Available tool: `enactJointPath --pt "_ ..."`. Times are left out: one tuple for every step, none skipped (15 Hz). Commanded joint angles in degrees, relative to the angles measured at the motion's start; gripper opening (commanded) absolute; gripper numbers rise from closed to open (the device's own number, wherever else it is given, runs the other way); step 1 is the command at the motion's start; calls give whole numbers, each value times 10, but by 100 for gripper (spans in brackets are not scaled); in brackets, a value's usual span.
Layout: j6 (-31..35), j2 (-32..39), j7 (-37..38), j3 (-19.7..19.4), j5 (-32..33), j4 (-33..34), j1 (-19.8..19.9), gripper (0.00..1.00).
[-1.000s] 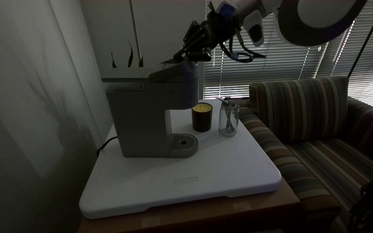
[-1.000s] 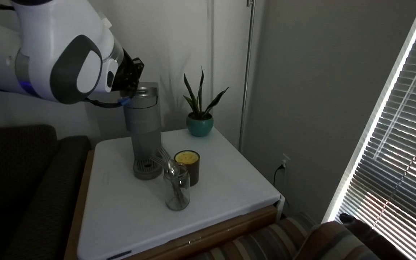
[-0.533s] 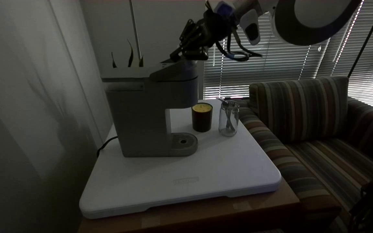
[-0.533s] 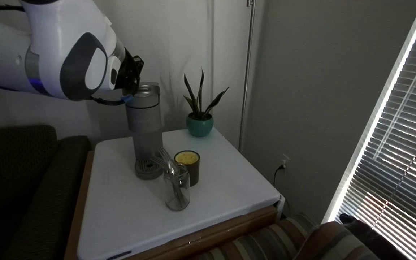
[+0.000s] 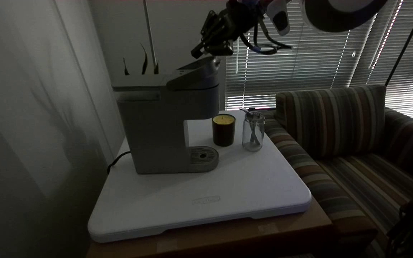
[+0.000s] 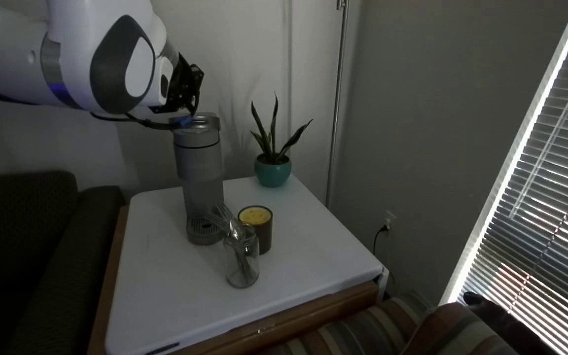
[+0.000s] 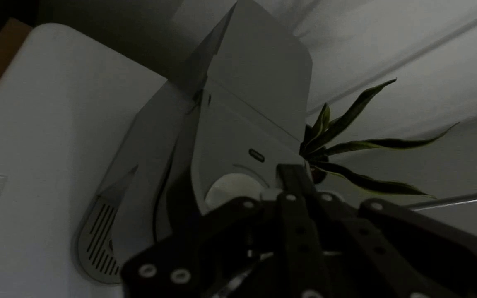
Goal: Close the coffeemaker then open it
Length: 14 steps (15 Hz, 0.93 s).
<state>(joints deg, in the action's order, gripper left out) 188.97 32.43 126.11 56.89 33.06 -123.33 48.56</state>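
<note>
The grey boxy coffeemaker [image 5: 161, 136] stands upright on the white tabletop, and it also shows in an exterior view [image 6: 199, 167]. Its top lid [image 5: 194, 79] lies down on the head, with its front edge sloping up; it looks closed. In the wrist view the coffeemaker's top [image 7: 238, 128] shows, with a pale round part on it partly behind my gripper. My gripper [image 5: 196, 52] is just above the front of the lid, a little apart from it. In the wrist view the gripper [image 7: 296, 171] has its fingers together with nothing between them.
A dark candle cup [image 5: 223, 130] and a clear glass jar with forks [image 5: 253, 132] stand on the white tabletop [image 5: 199, 215] beyond the coffeemaker's base. A plant in a teal pot [image 6: 272, 170] stands at the back by the wall. A striped armchair [image 5: 332, 122] borders the table.
My gripper has lifted from the top of the lid and sits slightly higher, exposing the lid's front edge. The coffeemaker's front has shifted very slightly.
</note>
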Motion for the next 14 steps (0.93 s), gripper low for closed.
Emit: enactJointPath --pt "-64 -42 -10 41 12 8 37 0" --pt "-70 -47 -12 49 11 8 45 0" --pt "-76 -53 -12 52 9 7 51 0" --pt "-82 -61 -11 53 8 5 55 0" --pt "-85 -66 -10 53 7 1 59 0" --pt "-93 -73 -9 51 6 -1 62 0" --pt "-95 -76 -8 49 5 -3 64 0" --pt "-99 -77 -8 49 5 -4 67 0" --pt "-103 -78 -8 50 4 -6 70 0" --pt "-108 -79 -6 51 3 -7 72 0" --pt "-111 -83 -5 52 2 -10 76 0" --pt "-112 -84 -4 54 1 -13 79 0" --pt "-111 -87 -3 55 0 -18 83 0" --pt "-110 -89 -1 56 -1 -23 86 0"
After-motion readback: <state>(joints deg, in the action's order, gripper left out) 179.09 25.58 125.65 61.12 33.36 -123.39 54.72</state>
